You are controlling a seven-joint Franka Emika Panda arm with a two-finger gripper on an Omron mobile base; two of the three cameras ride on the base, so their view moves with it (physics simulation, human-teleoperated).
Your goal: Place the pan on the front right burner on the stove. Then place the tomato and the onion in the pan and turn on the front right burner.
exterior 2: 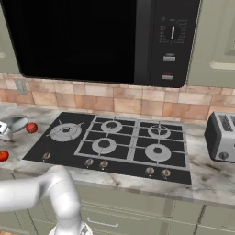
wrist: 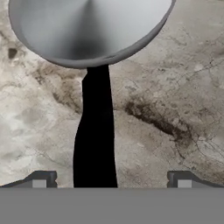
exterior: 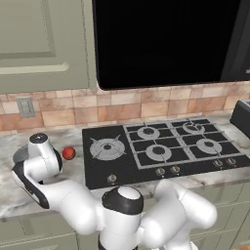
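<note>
Hand view: the jaws [wrist: 111, 181] stand spread wide, one tip on either side of the pan's black handle [wrist: 95, 135], gripping nothing. The pan [wrist: 87, 30] lies on the marbled surface [wrist: 175, 87] just beyond. In the right base view the pan [exterior 2: 13, 123] sits at the surface's left end, left of the stove [exterior 2: 114, 144], with a red ball [exterior 2: 31, 128] beside it and another [exterior 2: 3, 156] nearer the front edge.

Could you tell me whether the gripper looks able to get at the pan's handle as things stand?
Probably yes. In the hand view the open gripper hangs above the pan, its black handle running between the two fingertips, with only bare marble counter around it.
</note>
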